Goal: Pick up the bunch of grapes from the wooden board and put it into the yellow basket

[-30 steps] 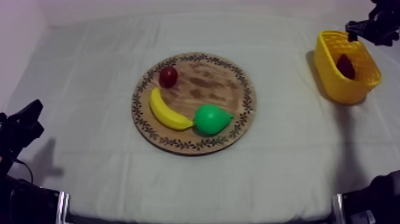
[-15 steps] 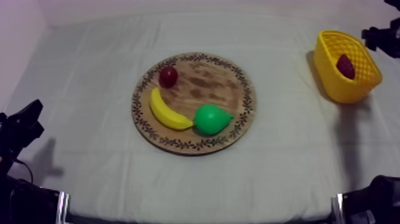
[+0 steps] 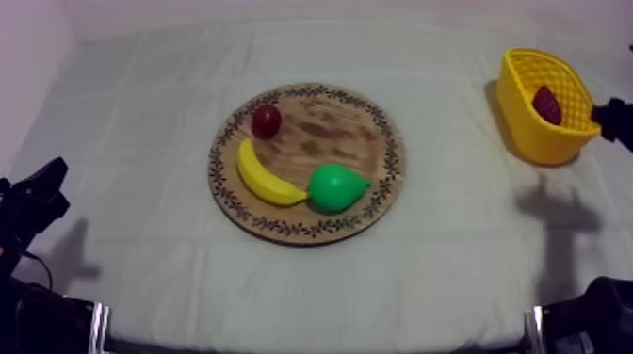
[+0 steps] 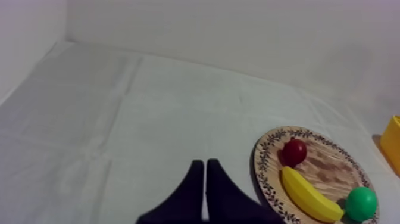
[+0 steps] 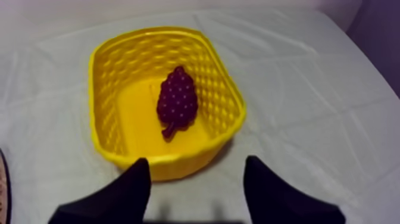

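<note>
The bunch of grapes [image 5: 177, 102] lies inside the yellow basket [image 5: 104, 77], on its floor; the right pincer [image 5: 197, 162] hangs just in front of the near rim, its 2 fingers released and apart with nothing between them; the left pincer [image 4: 205, 162] is clenched on nothing, held up above the desk [image 3: 141, 113] at the far left, well away from the wooden board [image 3: 377, 132], where 3 fruits lie. I judge the placing done; the good move now is to draw the right arm up and back, clear of the rim, so the basket, which looks light, is not nudged or tipped.
</note>
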Action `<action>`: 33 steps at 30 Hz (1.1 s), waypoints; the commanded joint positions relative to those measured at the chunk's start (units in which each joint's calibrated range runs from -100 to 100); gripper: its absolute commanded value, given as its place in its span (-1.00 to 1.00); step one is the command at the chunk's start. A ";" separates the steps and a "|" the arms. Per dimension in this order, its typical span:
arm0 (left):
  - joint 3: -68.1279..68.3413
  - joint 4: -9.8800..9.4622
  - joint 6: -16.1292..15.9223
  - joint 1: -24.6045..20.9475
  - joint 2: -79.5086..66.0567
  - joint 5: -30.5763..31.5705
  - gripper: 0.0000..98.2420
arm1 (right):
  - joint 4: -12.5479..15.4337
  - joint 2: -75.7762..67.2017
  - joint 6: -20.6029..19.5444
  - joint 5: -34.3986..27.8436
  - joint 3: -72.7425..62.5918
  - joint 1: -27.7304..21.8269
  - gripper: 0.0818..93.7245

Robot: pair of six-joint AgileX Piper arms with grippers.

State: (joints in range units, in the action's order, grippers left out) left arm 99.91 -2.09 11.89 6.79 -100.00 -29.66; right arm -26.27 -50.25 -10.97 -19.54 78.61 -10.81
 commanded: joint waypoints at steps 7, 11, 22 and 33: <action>-0.02 0.01 0.01 -0.02 0.00 0.00 -1.00 | 1.11 -19.63 0.98 -0.52 12.30 2.15 -0.10; -0.02 0.01 0.01 -0.02 0.00 0.00 -1.00 | 3.54 -27.24 2.58 -2.42 16.23 4.00 -0.21; -0.02 0.01 0.01 -0.02 0.00 0.00 -1.00 | 19.26 -43.41 12.84 -12.02 21.06 7.49 -0.95; -0.02 0.01 0.04 -0.02 0.00 0.00 -1.00 | 26.74 -45.38 22.88 -18.16 21.28 8.09 -0.99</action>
State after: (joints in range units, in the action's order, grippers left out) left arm 99.91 -2.09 11.91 6.79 -100.00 -29.66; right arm 0.33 -95.62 9.55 -37.92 99.94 -2.73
